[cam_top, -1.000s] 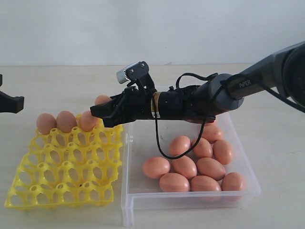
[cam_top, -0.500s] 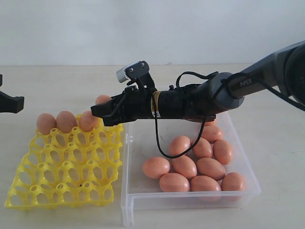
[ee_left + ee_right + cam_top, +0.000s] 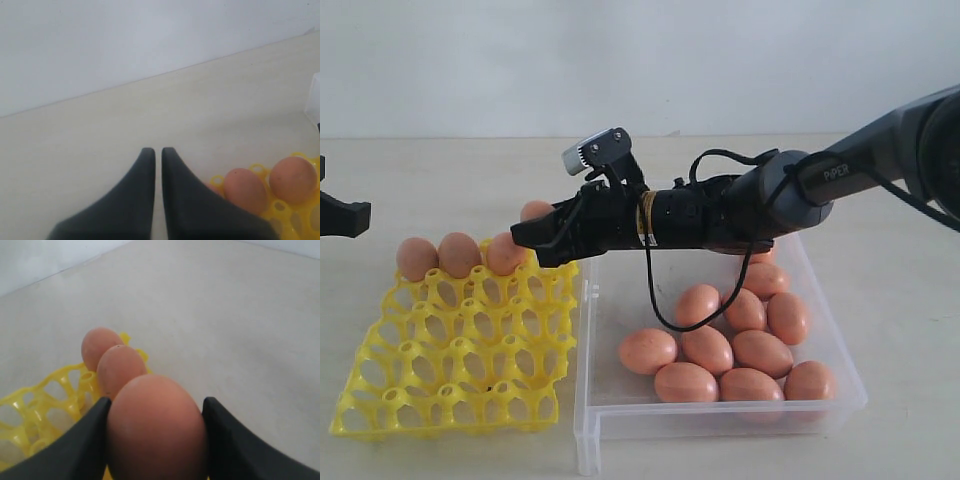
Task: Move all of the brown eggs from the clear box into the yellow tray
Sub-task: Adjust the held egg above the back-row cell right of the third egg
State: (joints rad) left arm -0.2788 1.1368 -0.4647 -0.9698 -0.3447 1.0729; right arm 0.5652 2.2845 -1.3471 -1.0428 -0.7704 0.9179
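Pale beige tabletop [image 3: 450, 170] runs back to a plain white wall [image 3: 640, 60]. White capitals spelling PIPER sit on the dark forearm of the right arm [image 3: 790, 195]. That arm comes in from the right edge, slopes down a little, then stretches nearly level across the far part of the clear box [image 3: 720, 418]. A small grey camera [image 3: 598, 153] stands up on top of its wrist, and a black cable [image 3: 653, 300] hangs in a loop beneath.

The right gripper [image 3: 527, 233] points left, over the far right corner of the yellow tray [image 3: 380, 400]. Its claw is clamped on a brown egg [image 3: 155, 430], with one dark finger pressed to each side. From outside only the top of that egg shows above the fingers, so its long axis is hard to read. Whether it touches a cup is hidden.

Just left of it, three tray eggs [image 3: 459, 254] stand side by side in the far row, upright, with their long axes vertical.

The box sits just right of the tray. About ten loose eggs [image 3: 706, 350] lie on their sides on its floor, bunched and touching in the near and right part. Most have their long axes running roughly left to right or slanted.

The left gripper [image 3: 155, 150] hangs at the far left edge of the scene, above the table, pointing right toward the tray's far left corner. Its claw is closed to a thin slit and holds nothing.
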